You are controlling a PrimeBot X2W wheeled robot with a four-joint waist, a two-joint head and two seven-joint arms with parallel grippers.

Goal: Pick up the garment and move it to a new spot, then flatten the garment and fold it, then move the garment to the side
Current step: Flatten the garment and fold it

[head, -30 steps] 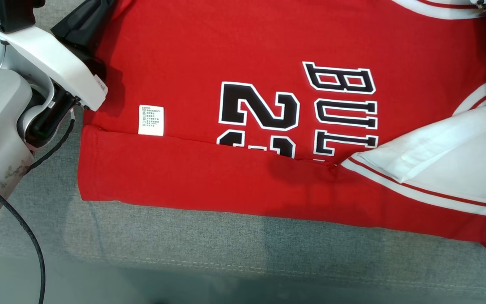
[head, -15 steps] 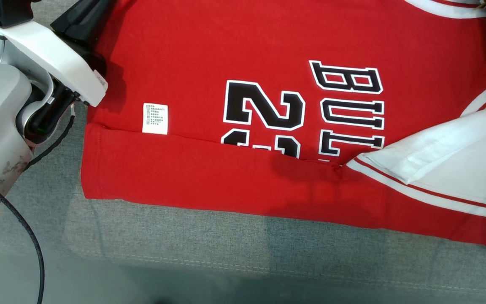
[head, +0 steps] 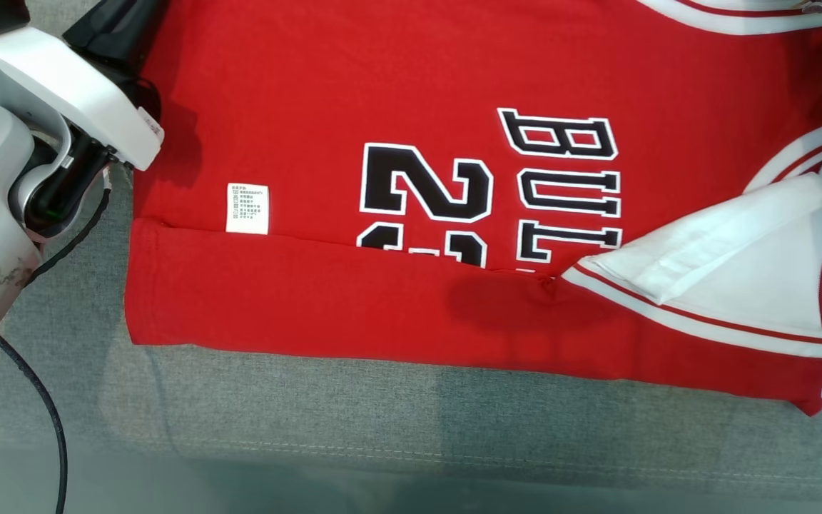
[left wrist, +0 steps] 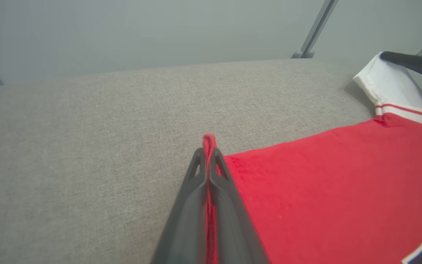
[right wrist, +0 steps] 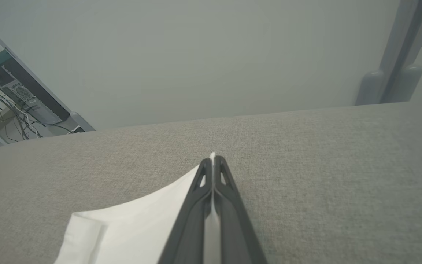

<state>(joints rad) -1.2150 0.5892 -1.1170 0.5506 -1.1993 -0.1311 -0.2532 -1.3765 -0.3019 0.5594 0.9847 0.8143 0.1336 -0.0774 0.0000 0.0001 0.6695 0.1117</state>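
Shirt (head: 382,86) flat on the cushion (head: 311,428), pinched at two corners.
Left gripper (left wrist: 208,151), angled in from 10 o'clock, is clenched on the red hem; right gripper (right wrist: 213,161), at 2 o'clock, grasps white trim. Near edge folded over at 6.

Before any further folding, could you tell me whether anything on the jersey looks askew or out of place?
Two things stand out. The white sleeve lies doubled over at a slant on the red jersey, not flat. A white care label lies exposed by the near fold, which also hides the lower part of the print.
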